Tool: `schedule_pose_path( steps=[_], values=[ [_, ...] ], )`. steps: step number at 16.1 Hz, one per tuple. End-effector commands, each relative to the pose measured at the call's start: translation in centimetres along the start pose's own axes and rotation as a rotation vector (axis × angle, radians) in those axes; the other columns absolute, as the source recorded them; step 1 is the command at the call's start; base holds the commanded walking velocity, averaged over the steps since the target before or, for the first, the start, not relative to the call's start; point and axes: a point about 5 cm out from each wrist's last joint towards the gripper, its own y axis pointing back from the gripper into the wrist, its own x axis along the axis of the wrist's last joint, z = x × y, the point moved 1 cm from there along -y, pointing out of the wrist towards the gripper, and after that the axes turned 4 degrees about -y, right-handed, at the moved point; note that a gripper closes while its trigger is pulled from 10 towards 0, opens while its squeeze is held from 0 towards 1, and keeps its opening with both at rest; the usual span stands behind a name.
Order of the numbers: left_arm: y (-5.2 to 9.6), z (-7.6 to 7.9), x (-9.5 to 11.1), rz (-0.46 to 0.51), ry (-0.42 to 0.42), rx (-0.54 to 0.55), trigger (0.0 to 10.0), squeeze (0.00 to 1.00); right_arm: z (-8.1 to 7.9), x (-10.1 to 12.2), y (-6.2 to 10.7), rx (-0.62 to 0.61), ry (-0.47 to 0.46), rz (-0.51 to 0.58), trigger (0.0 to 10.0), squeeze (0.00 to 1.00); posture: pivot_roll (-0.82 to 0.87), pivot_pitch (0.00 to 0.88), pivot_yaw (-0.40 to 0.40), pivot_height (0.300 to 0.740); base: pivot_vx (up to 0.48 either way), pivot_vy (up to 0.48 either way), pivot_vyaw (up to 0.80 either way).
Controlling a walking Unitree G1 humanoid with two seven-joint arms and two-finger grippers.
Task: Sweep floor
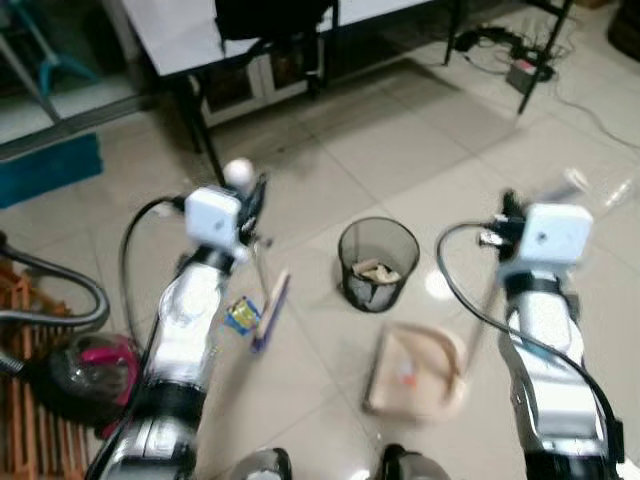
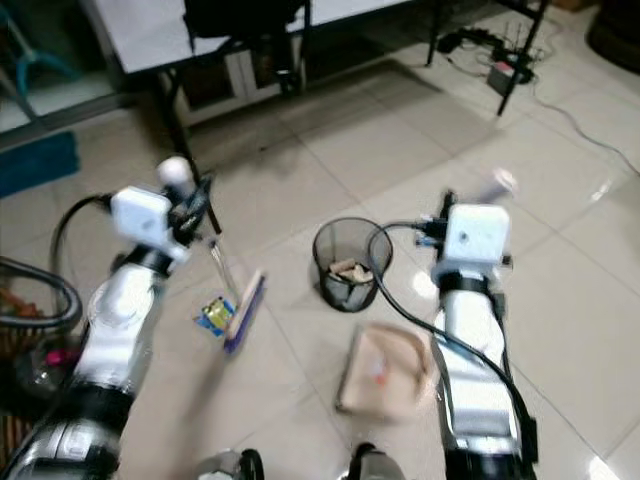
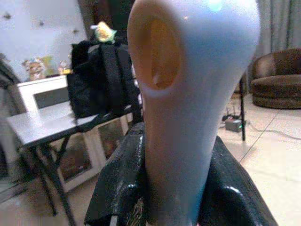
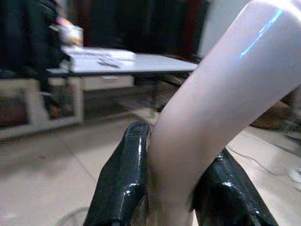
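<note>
- A small yellow and blue wrapper (image 1: pixel 241 314) lies on the tiled floor (image 1: pixel 400 150), touching or just beside the head of the broom (image 1: pixel 270 310), on the side away from the dustpan.
- The broom stands nearly upright, its pale handle top (image 3: pixel 188 94) clamped between the two black fingers (image 3: pixel 117 188) of the left gripper (image 1: pixel 250 205); the jaws are closed tight on it, with the rounded, holed end sticking out past the fingers.
- The dustpan (image 1: pixel 420 370) rests flat on the floor, well to the right of the wrapper, its long white handle (image 4: pixel 221 103) pinched in the closed right gripper (image 1: pixel 512 215).
- I judge this split grip lets one arm push rubbish while the other steadies the pan to catch it.
- A black mesh bin (image 1: pixel 378 262) holding some scraps stands between broom and pan, a little further off, likely for emptying the pan.
- A vacuum cleaner (image 1: pixel 85 370) sits at far left; a table (image 1: pixel 190 35) stands beyond.
</note>
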Motion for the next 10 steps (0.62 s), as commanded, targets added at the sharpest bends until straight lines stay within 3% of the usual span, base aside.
schedule_pose_path(
  steps=[1,3,6,10],
  values=[
    [0.9,-0.6,0.6,-0.035,-0.05,0.034,10.0,0.0,-0.7,-0.5,-0.2,0.041,-0.068,-0.047,10.0,0.0,-0.04,0.074,0.044,0.74,0.0,0.0,0.0],
    [2.0,-1.2,-0.1,-0.126,-0.106,0.108,10.0,0.0,-2.2,-1.4,-0.2,0.095,-0.13,-0.11,10.0,0.0,-0.02,0.065,0.034,0.74,0.0,0.0,0.0],
    [1.9,-1.1,1.1,-0.145,-0.12,0.159,10.0,0.0,-4.0,-2.5,0.4,0.175,-0.152,-0.177,10.0,0.0,-0.01,0.054,0.034,0.74,0.0,0.0,0.0],
    [1.6,-0.8,1.5,-0.17,-0.121,0.183,10.0,0.0,-4.6,-2.5,0.6,0.183,-0.154,-0.163,10.0,0.0,-0.02,0.046,0.047,0.74,0.217,0.0,0.7]
  ],
)
